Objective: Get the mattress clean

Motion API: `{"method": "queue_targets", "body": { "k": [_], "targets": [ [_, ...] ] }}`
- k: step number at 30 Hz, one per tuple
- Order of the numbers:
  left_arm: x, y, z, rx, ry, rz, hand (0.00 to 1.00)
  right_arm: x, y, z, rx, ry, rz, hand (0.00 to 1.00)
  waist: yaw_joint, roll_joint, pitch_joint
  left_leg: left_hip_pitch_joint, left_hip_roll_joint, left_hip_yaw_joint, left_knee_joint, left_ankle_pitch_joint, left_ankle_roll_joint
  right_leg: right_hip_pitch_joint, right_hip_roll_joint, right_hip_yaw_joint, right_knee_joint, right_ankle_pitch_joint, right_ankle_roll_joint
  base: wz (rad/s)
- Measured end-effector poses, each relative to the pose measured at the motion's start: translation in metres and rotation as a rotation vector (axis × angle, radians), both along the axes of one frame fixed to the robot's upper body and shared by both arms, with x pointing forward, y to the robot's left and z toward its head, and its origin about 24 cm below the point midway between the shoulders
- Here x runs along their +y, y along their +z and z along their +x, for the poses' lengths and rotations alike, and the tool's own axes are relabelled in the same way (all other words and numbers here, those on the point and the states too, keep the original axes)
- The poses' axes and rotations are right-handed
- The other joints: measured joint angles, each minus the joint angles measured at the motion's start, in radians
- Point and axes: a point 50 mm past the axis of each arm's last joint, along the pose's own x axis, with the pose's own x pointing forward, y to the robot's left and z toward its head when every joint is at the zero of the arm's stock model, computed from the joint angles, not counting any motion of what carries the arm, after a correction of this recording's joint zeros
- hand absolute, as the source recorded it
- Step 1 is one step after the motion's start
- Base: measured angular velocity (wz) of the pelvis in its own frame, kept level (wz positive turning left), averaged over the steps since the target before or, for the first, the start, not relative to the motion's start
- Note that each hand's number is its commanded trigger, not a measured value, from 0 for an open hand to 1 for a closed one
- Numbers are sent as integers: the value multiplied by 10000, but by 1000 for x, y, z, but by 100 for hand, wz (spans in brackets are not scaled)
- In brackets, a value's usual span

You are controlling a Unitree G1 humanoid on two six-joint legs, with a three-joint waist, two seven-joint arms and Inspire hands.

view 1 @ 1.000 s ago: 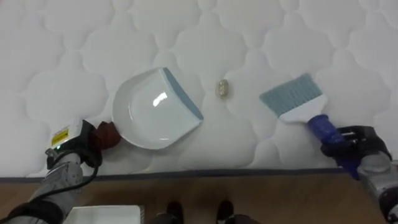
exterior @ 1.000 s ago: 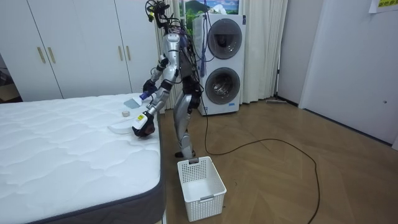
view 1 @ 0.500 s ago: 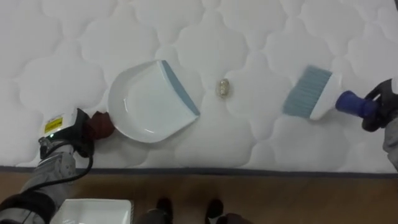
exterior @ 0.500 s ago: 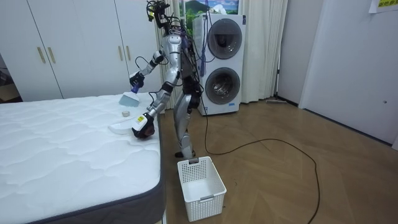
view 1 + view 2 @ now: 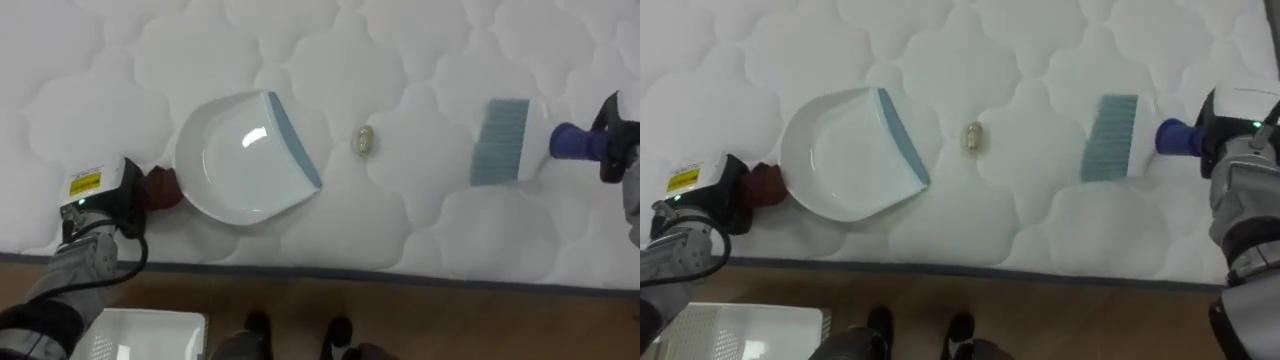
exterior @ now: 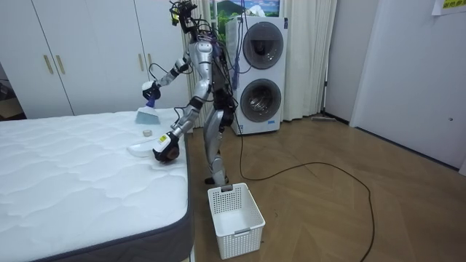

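A white dustpan (image 5: 245, 160) with a blue-grey lip lies on the white quilted mattress (image 5: 400, 60) near its front edge. My left hand (image 5: 100, 195) is shut on its red-brown handle (image 5: 160, 187). A small beige lump of litter (image 5: 365, 141) lies just right of the pan's lip. Further right hangs a brush (image 5: 505, 140) with blue-grey bristles and a blue handle. My right hand (image 5: 615, 150) is shut on that handle at the view's right edge. In the room view I stand at the bed's side, with the right arm raised over the mattress (image 6: 73, 167).
A white plastic basket (image 6: 234, 218) stands on the wooden floor by my feet, and its corner shows in the left eye view as basket (image 5: 140, 335). Two stacked washing machines (image 6: 258, 73) are behind me. The mattress edge runs along the bottom of the eye views.
My right hand has lifted the brush and swung it to the right, further from the litter; its handle now lies level. The dustpan and left hand have stayed in place.
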Motion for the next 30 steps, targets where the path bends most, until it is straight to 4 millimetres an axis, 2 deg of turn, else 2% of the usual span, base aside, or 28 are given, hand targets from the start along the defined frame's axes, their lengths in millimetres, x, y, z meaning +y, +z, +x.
{"method": "queue_targets", "body": {
  "k": [6,15,23,30],
  "targets": [
    [5,6,1,-45,-132,311,100,20,9,11,359,1576,-1677,100,79,-97,12,1,104,-50,-44,11,-36,122,98,-153,-189,117,-68,-1],
    [4,9,3,-202,-326,544,100,38,15,17,264,2698,-3050,100,92,-188,12,-40,136,-160,-57,29,-59,252,148,-400,-434,197,-97,2],
    [-1,15,7,-427,-834,846,100,58,19,22,-209,3702,-3350,100,318,-256,46,-26,148,-161,-57,36,-71,264,165,-426,-533,232,-99,0],
    [1,16,7,-473,-951,1164,100,74,18,25,-180,4204,-3281,100,295,-277,59,-23,150,-145,-71,34,-72,273,164,-419,-533,233,-97,0]
  ]
}}
